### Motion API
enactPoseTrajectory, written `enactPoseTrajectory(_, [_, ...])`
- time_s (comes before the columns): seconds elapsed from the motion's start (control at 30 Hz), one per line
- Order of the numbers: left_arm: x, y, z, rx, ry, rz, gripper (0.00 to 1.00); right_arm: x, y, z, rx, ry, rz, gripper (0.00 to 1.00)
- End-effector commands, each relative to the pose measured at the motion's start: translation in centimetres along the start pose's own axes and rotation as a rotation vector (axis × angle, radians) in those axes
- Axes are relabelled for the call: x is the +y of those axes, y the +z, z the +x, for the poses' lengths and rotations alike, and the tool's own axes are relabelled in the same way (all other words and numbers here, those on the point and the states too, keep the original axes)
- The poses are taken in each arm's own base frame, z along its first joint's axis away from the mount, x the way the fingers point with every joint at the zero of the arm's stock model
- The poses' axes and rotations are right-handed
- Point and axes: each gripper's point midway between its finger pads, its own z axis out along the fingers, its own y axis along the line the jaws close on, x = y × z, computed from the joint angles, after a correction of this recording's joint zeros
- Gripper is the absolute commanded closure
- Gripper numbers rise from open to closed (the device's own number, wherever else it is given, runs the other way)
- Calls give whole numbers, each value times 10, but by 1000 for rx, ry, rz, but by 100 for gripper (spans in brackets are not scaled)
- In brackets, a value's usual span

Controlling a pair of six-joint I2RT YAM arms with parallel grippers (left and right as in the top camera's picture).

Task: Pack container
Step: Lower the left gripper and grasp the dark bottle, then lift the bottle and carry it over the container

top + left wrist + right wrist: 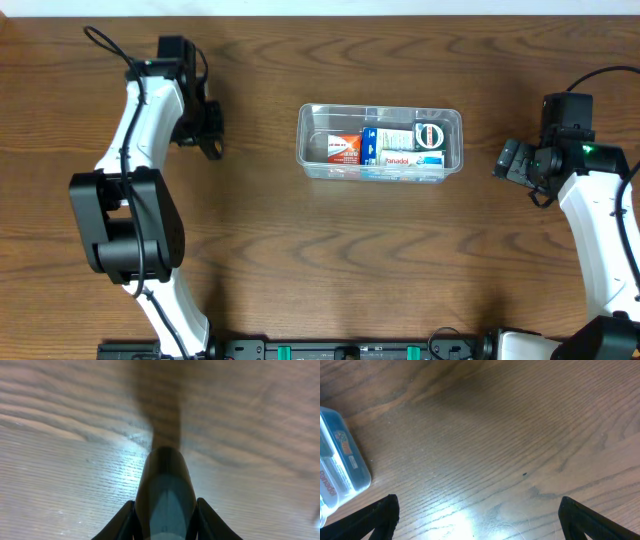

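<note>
The clear plastic container [302, 140] is seen at the centre of the counter [300, 260], slightly toward 12 o'clock. A red carton [343, 148], a Panadol box [398, 160] and other small packs are laid inside. The left gripper [212, 133] is held at the container's 9 o'clock, well apart, its fingers [165, 485] clenched on nothing. The right gripper [515, 162] is held at 3 o'clock, near the container, its fingers [385, 512] released and spread wide.
</note>
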Motion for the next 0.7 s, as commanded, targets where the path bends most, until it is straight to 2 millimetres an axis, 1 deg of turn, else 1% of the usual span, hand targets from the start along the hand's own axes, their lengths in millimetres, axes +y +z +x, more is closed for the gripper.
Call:
enactPoseTrajectory(0.0, [-6, -23, -17, -53, -19, 9, 81, -3, -2, -2, -8, -4, 7, 1])
enactPoseTrajectory(0.17, [-19, -44, -19, -59, 8, 15, 81, -3, -2, -2, -8, -4, 7, 1])
enactPoseTrajectory(0.27, [-33, -62, -20, -80, 38, 24, 81, -3, -2, -2, -8, -4, 8, 1])
enactPoseTrajectory(0.33, [-44, -75, -21, -102, 63, 33, 81, -3, -2, -2, -8, -4, 7, 1])
enactPoseTrajectory(0.47, [-71, -108, -23, -171, 117, 62, 80, -3, -2, -2, -8, -4, 8, 1])
enactPoseTrajectory(0.57, [-90, -133, -18, -211, 124, 87, 81, -3, -2, -2, -8, -4, 8, 1])
enactPoseTrajectory(0.67, [-106, -148, -10, -237, 156, 107, 81, -3, -2, -2, -8, -4, 7, 1])
